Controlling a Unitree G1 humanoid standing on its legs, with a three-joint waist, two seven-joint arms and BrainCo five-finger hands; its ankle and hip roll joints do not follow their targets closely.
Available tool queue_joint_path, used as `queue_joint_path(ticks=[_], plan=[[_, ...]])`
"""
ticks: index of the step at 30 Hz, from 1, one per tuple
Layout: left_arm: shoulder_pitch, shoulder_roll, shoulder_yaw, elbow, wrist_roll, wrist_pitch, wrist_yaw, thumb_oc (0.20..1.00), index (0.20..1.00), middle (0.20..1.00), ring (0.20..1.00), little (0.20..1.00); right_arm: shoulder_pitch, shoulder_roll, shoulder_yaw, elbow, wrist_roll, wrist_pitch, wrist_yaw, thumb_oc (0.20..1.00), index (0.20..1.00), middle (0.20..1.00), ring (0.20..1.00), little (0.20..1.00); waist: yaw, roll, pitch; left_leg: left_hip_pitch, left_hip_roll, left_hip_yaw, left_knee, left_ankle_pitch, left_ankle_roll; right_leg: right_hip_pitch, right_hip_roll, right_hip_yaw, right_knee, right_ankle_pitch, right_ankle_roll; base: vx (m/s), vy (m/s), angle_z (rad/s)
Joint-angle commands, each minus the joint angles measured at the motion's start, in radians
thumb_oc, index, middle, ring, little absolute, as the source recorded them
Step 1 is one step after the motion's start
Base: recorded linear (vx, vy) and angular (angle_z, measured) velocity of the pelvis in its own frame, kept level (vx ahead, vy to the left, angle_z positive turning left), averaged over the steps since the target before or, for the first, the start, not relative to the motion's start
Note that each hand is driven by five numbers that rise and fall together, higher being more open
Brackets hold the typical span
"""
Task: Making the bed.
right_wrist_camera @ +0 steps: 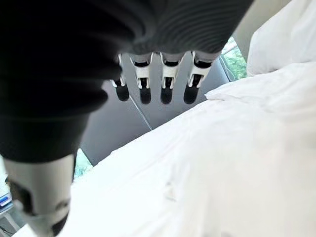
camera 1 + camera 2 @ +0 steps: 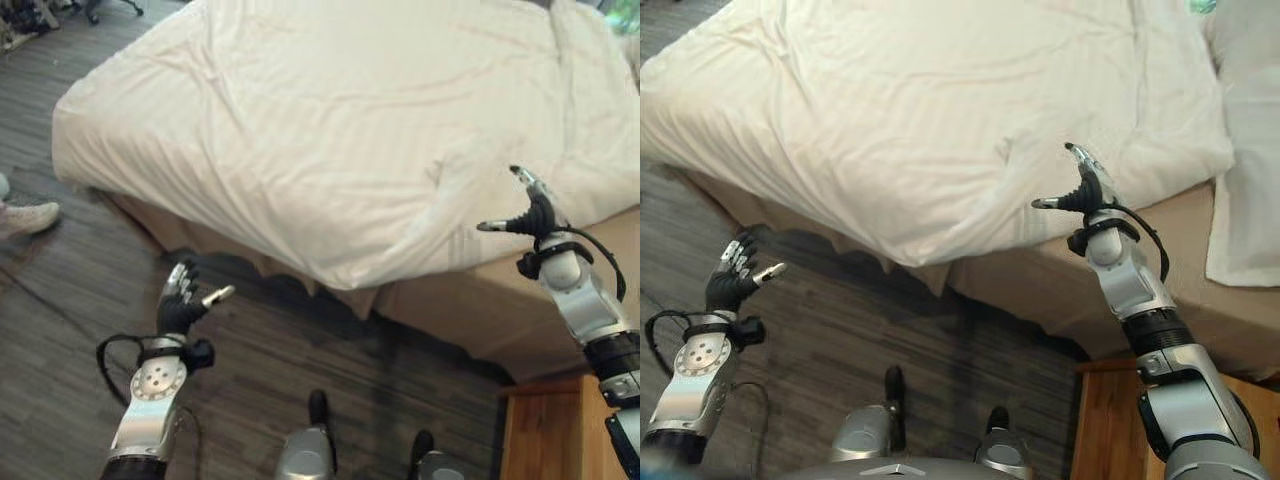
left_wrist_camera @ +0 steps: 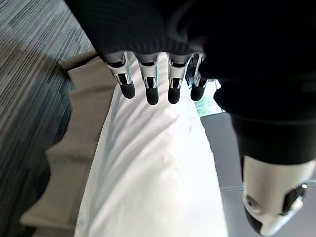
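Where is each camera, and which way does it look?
Left eye: on the head, looking down at the bed, both hands open: left hand, right hand.
Right eye: beside it, same scene.
Left wrist: along its fingers at the bedcover.
Right wrist: along its fingers at the bedcover, a pillow beyond.

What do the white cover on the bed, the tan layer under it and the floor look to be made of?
White cover: soft woven fabric, probably cotton, matte with faint stripes; it creases and drapes over the edge. Tan layer: looks like a cloth bed skirt or base cover, hanging in folds at the corner; exact material unclear. Floor: grey wood-grain planks, likely laminate or vinyl, with a low sheen.
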Motion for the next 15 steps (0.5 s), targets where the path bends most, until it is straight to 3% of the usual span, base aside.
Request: queue_joint_path(ticks=[1,2,3,6,8,10,15], plan=[[-0.031,0.054,-0.001,-0.076,0.007,-0.062,0.003,1.0,1.0,1.0,1.0,1.0,-0.201,-0.065,0.002,0.125,-0.006,-0.019,-0.039,1.0,1.0,1.0,1.0,1.0,0.031,-0.041,-0.042,-0.045,0.082,-0.042,-0.037,0.019,-0.125,0.21,0.028,-0.099,-0.379,-0.155,-0.055,0.27,-0.053,0.21],[0.041,0.001,-0.036,-0.172,0.068,-0.07,-0.01,1.0,1.0,1.0,1.0,1.0,-0.226,-0.071,0.01,0.166,-0.007,-0.021,-0.055,1.0,1.0,1.0,1.0,1.0,0.036,-0.047,-0.033,-0.039,0.086,-0.057,-0.037,0.006,-0.131,0.202,0.048,-0.122,-0.453,-0.177,-0.065,0.35,-0.183,-0.03],[0.096,-0.025,0.001,-0.213,0.02,-0.086,-0.041,1.0,1.0,1.0,1.0,1.0,-0.242,-0.097,0.019,0.184,-0.01,-0.047,-0.058,1.0,1.0,1.0,1.0,1.0,0.03,-0.059,-0.026,-0.031,0.084,-0.078,-0.037,-0.015,-0.148,0.175,0.089,-0.123,-0.634,-0.17,-0.062,0.33,-0.197,-0.23],[0.144,-0.037,0.03,-0.238,-0.002,-0.101,-0.064,1.0,1.0,1.0,1.0,1.0,-0.289,-0.14,0.033,0.234,-0.01,-0.055,-0.063,1.0,1.0,1.0,1.0,1.0,0.015,-0.063,-0.022,-0.01,0.098,-0.107,-0.037,-0.05,-0.17,0.128,0.092,-0.121,-0.789,-0.098,-0.037,0.28,-0.124,0.78],[0.163,-0.047,0.024,-0.246,0.007,-0.108,-0.08,1.0,1.0,1.0,1.0,1.0,-0.319,-0.167,0.051,0.266,-0.02,-0.06,-0.058,1.0,1.0,1.0,1.0,1.0,0.016,-0.09,-0.029,0.014,0.082,-0.115,-0.037,-0.084,-0.177,0.129,0.075,-0.128,-0.804,-0.066,-0.033,0.31,-0.132,1.12],[0.182,-0.079,0.015,-0.232,0.01,-0.105,-0.077,1.0,1.0,1.0,1.0,1.0,-0.295,-0.185,0.036,0.255,-0.026,-0.062,-0.067,1.0,1.0,1.0,1.0,1.0,0.015,-0.094,-0.041,0.031,0.085,-0.13,-0.037,-0.092,-0.184,0.151,0.067,-0.137,-0.805,-0.047,-0.038,0.32,-0.174,0.82],[0.211,-0.127,-0.036,-0.181,0.017,-0.103,-0.076,1.0,1.0,1.0,1.0,1.0,-0.329,-0.197,0.079,0.279,-0.046,-0.064,-0.079,1.0,1.0,1.0,1.0,1.0,0.01,-0.054,-0.046,0.018,0.105,-0.162,-0.037,-0.094,-0.195,0.173,0.085,-0.14,-0.804,-0.066,-0.05,0.22,-0.102,0.08]])
